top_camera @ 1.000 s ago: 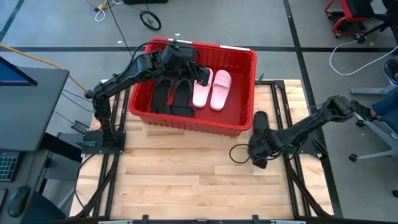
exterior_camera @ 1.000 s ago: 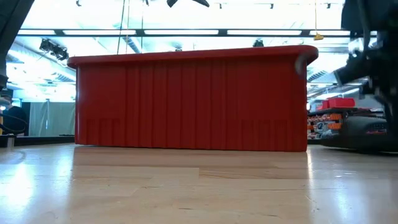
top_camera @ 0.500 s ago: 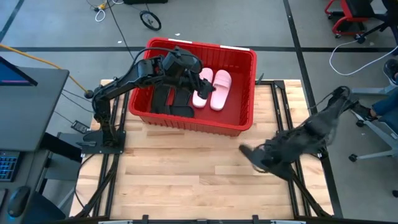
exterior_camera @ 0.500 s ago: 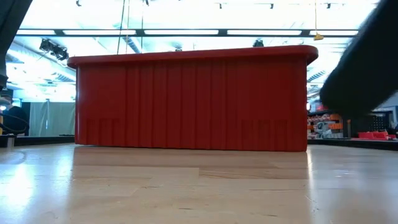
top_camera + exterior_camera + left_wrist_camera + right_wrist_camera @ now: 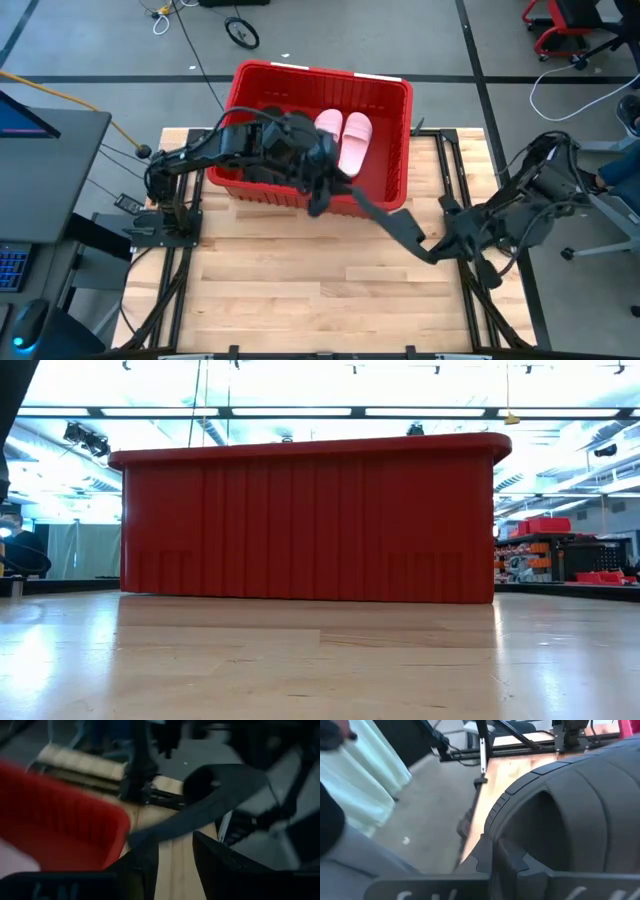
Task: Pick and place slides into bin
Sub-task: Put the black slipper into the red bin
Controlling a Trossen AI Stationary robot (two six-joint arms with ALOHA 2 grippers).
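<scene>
The red bin (image 5: 385,85) stands at the table's far middle and fills the low view (image 5: 300,520). Two pale pink slides (image 5: 342,140) lie inside it; my left arm hides what lies beside them. My right gripper (image 5: 440,245) is shut on a black slide (image 5: 385,220), held in the air over the table just in front of the bin's near right corner. My left gripper (image 5: 322,198) is open at the bin's near wall, at the slide's other end (image 5: 145,837). The slide's strap shows large in the right wrist view (image 5: 570,785). My right gripper holds the black slide by its end toward the table's right edge (image 5: 425,246), coming level from the right, along the slide. The slide is lifted clear of the table and reaches out toward the bin and my left gripper. My left gripper's fingers (image 5: 215,860) stand beside the slide's free end; I cannot tell whether they touch it.
Bare wood table (image 5: 300,290) lies in front of the bin. Floor, cables and a wheel (image 5: 242,32) lie beyond the table's far edge. A red chair base (image 5: 560,30) stands at the far right.
My right gripper has lifted the black slide from beside the bin's right wall, swung it toward the near edge, and now holds it out toward the bin. My left gripper has come from over the bin's far part to its near wall, toward the slide.
</scene>
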